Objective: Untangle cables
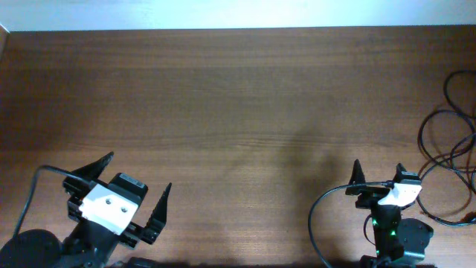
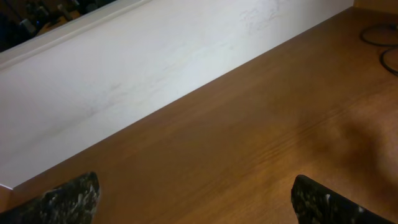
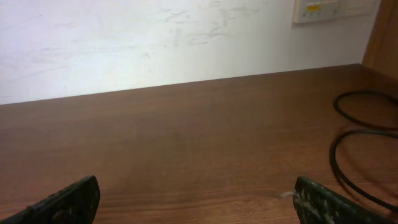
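The cables (image 1: 451, 152) are thin black cords looping together at the table's far right edge, partly cut off by the frame. Their loops also show at the right of the right wrist view (image 3: 356, 138) and in the top right corner of the left wrist view (image 2: 382, 38). My left gripper (image 1: 139, 183) is open and empty near the front left of the table, far from the cables; its fingertips frame bare wood (image 2: 196, 196). My right gripper (image 1: 378, 173) is open and empty near the front right, just left of the cables (image 3: 198, 198).
The brown wooden table (image 1: 223, 97) stretches between the arms and back to a white wall (image 3: 155, 43). A thicker black arm wire (image 1: 318, 216) curves beside the right arm's base. A wall switch plate (image 3: 326, 9) sits at the upper right.
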Controlling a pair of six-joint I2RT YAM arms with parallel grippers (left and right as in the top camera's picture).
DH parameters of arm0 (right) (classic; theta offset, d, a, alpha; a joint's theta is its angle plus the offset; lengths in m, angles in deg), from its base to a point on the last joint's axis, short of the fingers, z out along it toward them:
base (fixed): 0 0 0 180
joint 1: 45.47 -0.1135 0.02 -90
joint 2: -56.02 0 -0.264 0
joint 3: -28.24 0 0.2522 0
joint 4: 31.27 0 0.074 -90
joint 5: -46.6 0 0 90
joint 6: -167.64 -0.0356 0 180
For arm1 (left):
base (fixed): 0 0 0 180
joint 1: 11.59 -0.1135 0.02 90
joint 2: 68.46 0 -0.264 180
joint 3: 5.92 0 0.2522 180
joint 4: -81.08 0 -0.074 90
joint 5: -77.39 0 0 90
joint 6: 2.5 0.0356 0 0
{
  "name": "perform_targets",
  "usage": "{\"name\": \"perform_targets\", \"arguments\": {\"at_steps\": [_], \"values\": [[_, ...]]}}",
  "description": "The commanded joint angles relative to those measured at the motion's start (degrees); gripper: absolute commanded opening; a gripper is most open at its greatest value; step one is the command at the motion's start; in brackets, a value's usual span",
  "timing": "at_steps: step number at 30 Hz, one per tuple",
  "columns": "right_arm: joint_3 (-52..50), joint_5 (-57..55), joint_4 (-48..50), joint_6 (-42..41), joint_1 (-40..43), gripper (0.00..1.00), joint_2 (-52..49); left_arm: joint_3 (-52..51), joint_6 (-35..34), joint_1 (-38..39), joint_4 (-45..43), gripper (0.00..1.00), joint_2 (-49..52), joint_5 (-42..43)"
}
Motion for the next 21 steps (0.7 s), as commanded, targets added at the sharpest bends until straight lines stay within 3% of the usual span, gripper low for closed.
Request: {"name": "perform_targets", "arguments": {"at_steps": [1,5,10,12,15,17,21], "values": [[-0.5,-0.3,0.1,-0.6,-4.3,0.99,0.0,0.5,-0.8,-0.1,0.1,0.99,-0.3,0.0],[-0.5,-0.3,0.1,-0.6,-12.3,0.99,0.7,0.5,-0.8,-0.1,0.1,0.99,-0.3,0.0],[-0.5,-0.3,0.1,-0.6,-13.0,0.99,0.6,-0.4,-4.1,-0.1,-0.6,0.99,-0.3,0.3],[-0.5,-0.3,0.1,-0.6,-13.0,0.99,0.6,-6.7,-5.6,-0.1,-3.7,0.99,-0.3,1.0],[-0.5,-0.3,0.1,-0.6,-13.0,0.99,0.6,-20.2,-17.5,-0.1,-16.9,0.99,-0.3,12.2],[-0.5,-0.3,0.1,-0.6,-13.0,0.99,0.6,-26.6,-21.9,-0.1,-24.1,0.99,-0.3,13.1],[-0.5,-0.3,0.1,-0.6,-13.0,0.99,0.6,-28.0,-22.7,-0.1,-18.1,0.99,-0.3,9.8]]}}
